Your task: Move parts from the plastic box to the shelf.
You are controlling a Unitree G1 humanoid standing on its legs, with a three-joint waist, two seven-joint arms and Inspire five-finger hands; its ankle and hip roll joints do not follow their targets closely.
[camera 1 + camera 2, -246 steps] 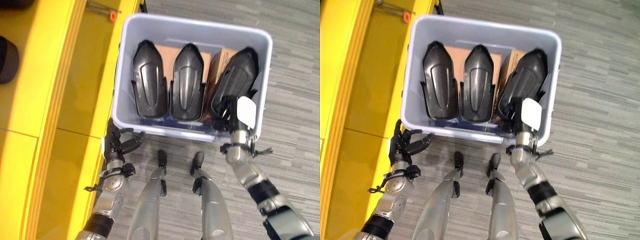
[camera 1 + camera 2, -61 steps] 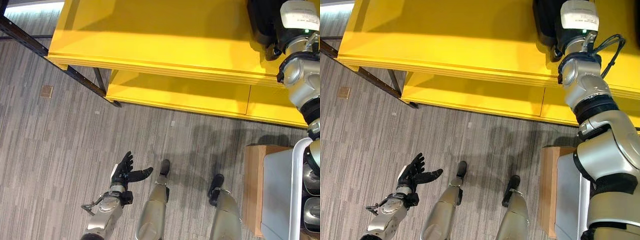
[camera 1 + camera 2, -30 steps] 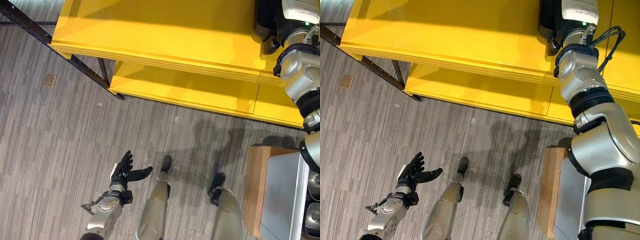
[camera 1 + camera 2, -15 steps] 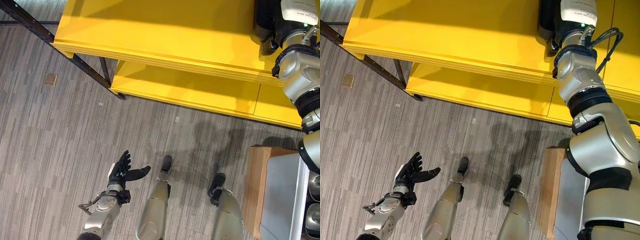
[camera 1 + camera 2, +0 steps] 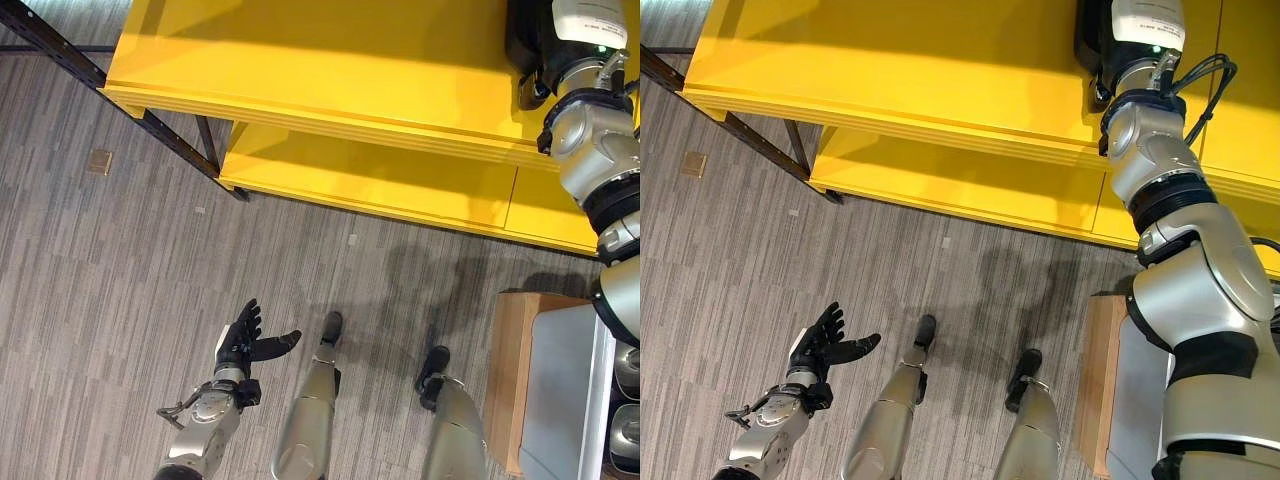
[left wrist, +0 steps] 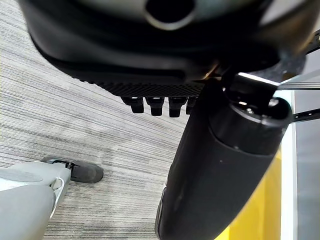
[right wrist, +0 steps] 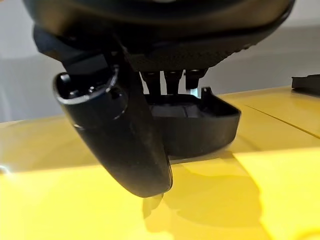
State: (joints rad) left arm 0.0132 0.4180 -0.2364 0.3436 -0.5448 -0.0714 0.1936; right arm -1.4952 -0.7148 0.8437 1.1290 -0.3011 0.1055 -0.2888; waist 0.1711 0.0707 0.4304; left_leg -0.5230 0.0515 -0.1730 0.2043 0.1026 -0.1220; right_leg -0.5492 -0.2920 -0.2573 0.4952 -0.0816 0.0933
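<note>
Fingers (image 7: 172, 76) of the right hand (image 5: 1118, 40) are opening around a black part (image 7: 200, 127) resting on the yellow shelf (image 5: 940, 70), while the left hand (image 5: 243, 343) is hanging relaxed and empty.

Left hand (image 5: 243, 343) open, low; right hand (image 7: 150, 75) extended forward.

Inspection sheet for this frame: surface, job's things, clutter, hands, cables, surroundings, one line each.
Surface: yellow shelf, top board mostly bare; lower board beneath it.
Job's things: black part resting on the shelf top at its right end; plastic box on the floor at lower right, more dark parts inside.
Clutter: another dark item farther along the shelf.
Hands: right hand at the black part, grip not readable; left hand open, low over the floor, holding nothing.
Cables: black loops along the right arm near the wrist.
Surroundings: grey striped carpet; cardboard box beside the plastic box.
</note>
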